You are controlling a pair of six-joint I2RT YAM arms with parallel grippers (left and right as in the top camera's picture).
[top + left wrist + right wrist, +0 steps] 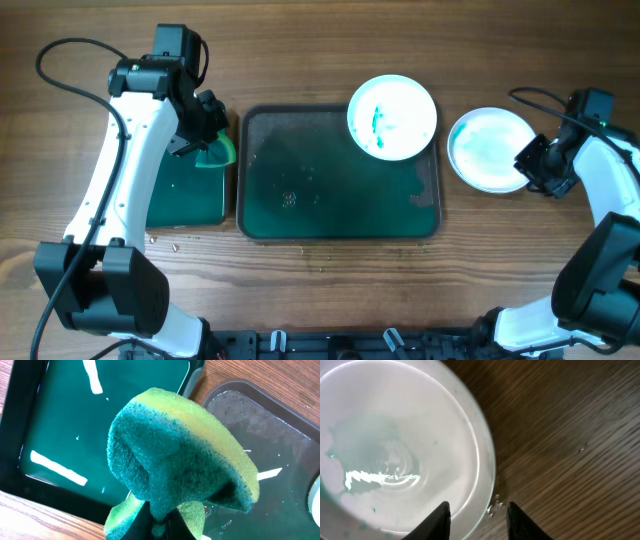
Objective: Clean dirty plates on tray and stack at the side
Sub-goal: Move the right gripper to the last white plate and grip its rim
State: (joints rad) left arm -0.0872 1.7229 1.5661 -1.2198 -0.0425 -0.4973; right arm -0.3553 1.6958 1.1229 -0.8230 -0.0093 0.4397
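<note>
The left pincer (207, 138), clamped on a cloth (180, 455), hangs at the left rim of the tray (330, 195). The smeared plate (392, 117) lies well apart at its far right corner, nearer the right pincer (479, 510), whose parted jaws straddle the rim of a second plate (488, 150) on the surface (320, 50).

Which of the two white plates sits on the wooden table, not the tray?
The right-hand plate, beside the right gripper; the other plate overlaps the tray.
</note>
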